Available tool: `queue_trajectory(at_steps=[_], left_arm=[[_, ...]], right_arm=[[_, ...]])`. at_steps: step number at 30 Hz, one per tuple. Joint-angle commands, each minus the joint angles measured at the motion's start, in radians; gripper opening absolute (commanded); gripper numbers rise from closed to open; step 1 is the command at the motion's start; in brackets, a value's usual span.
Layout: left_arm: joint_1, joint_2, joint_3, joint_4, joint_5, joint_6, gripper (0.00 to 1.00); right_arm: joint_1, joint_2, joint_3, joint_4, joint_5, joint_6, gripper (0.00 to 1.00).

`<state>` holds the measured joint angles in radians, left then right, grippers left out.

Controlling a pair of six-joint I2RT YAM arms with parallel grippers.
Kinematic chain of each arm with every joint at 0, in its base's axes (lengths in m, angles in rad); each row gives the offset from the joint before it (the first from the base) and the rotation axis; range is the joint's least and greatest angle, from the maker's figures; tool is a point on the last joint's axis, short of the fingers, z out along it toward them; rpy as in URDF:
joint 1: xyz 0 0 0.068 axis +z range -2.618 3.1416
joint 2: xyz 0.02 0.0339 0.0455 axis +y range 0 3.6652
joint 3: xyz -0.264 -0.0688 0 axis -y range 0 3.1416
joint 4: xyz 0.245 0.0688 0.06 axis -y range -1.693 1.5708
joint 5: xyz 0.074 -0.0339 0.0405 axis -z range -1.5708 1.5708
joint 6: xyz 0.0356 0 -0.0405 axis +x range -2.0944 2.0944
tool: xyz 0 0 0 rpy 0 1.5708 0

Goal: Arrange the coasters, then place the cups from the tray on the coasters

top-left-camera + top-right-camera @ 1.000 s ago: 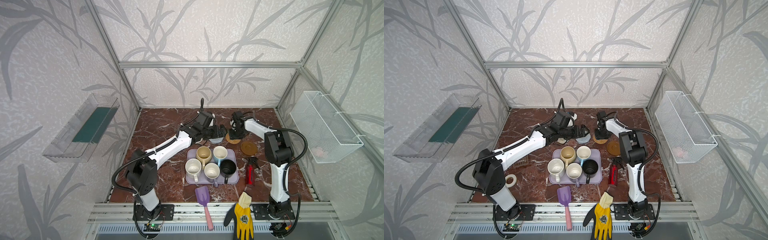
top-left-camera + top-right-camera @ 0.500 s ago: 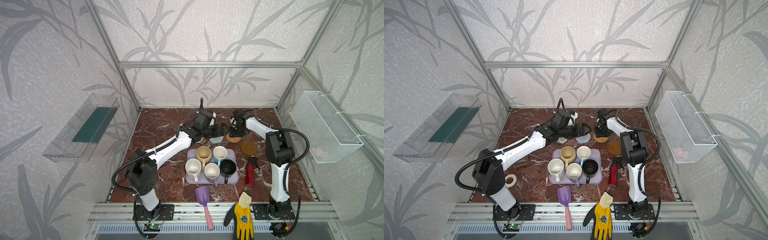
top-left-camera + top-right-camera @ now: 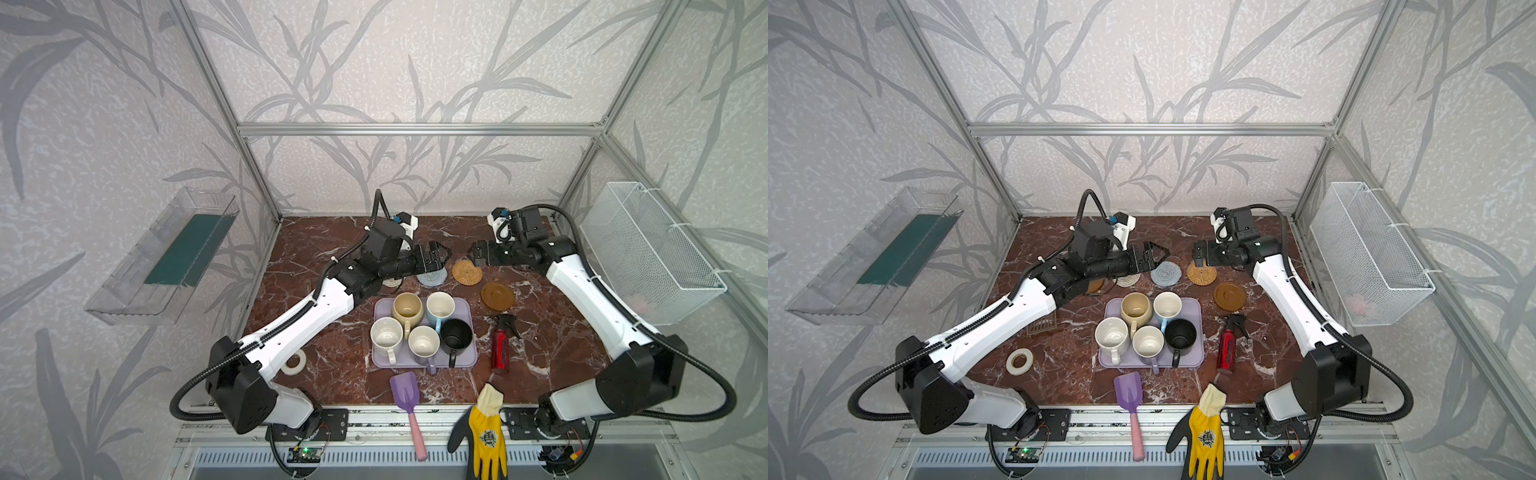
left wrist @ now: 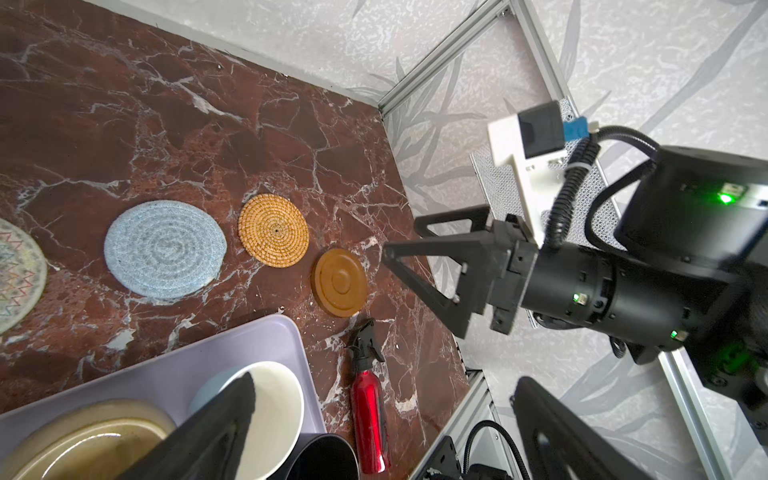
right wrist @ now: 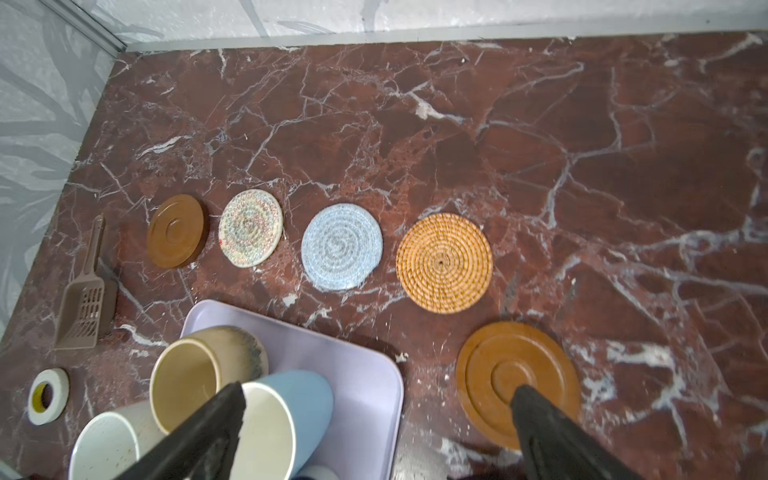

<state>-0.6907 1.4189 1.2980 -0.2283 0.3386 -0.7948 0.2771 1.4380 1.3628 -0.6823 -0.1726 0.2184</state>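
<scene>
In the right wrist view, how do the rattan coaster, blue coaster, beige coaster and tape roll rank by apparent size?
1. rattan coaster
2. blue coaster
3. beige coaster
4. tape roll
Nearness to the camera favours the rattan one; true sizes may differ.

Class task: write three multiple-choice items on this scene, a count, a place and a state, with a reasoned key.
1. How many coasters are laid out? A three B five C seven
2. Where are the cups? A on coasters B on the tray C in the wire basket
3. The right gripper is A open, empty B shut on a coaster C shut on a cup
Key: B, five discs lie in the right wrist view; B, all cups crowd the tray; A, jaws wide apart, nothing between.
</scene>
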Motion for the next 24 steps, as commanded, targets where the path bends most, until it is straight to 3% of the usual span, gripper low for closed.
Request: queue_trajectory(at_steps=[1, 8, 13, 20, 24], left_arm=[[-0.006, -0.03, -0.068, 0.059, 0.091, -0.012, 0.99], [-0.05, -0.088, -0.093, -0.032, -0.006, 0.057, 0.99], [-0.062, -0.089, -0.12, 0.003, -0.022, 0.062, 0.99], [-0.081, -0.047, -0.085, -0.018, -0.066, 0.087, 0.99], [-0.101, 0.006, -0.025, -0.099, -0.15, 0.119, 0.99]], right_arm=[[-0.004, -0.082, -0.104, -0.035, 0.012, 0.042, 0.99], [-0.017, -0.184, -0.308, 0.004, 0.007, 0.057, 0.99], [-0.028, -0.127, -0.324, 0.023, 0.05, 0.018, 0.99], [-0.033, -0.005, -0.285, 0.039, 0.11, -0.013, 0.88], [-0.036, 0.073, -0.263, 0.029, 0.128, -0.025, 0.8]])
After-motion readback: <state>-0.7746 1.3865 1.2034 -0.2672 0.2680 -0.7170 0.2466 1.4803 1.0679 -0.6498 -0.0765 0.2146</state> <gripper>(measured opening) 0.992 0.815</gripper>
